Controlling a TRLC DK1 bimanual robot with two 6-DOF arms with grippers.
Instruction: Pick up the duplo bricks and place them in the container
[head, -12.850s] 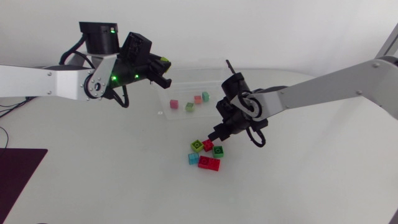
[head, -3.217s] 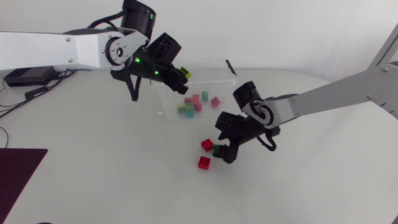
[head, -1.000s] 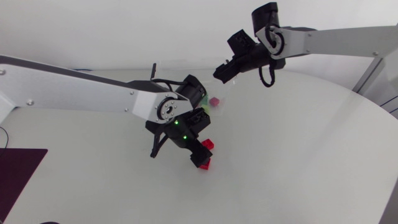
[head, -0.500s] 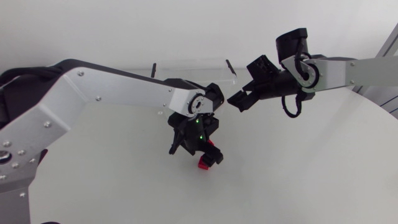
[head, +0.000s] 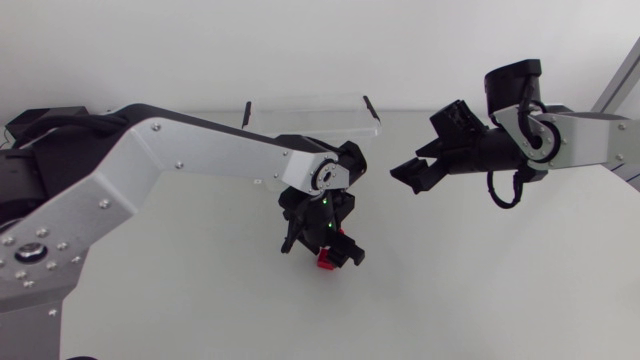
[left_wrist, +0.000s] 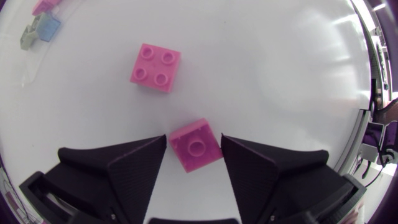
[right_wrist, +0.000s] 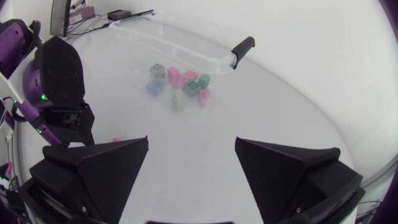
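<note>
Straddling a small red duplo brick (left_wrist: 198, 148) near the middle of the desk (head: 480, 290), the left hand (left_wrist: 194, 139) has its fingers apart, one on each side; whether they touch the brick cannot be told. The brick lies studs down, squarish, its corners turned toward the fingers. A four-stud duplo brick (left_wrist: 155, 67) lies flat just ahead, square, with no long axis. The right hand (head: 408, 172) hangs spread above the desk, beside the clear container (head: 310, 108) of coloured bricks (right_wrist: 180, 87) at the far edge.
</note>
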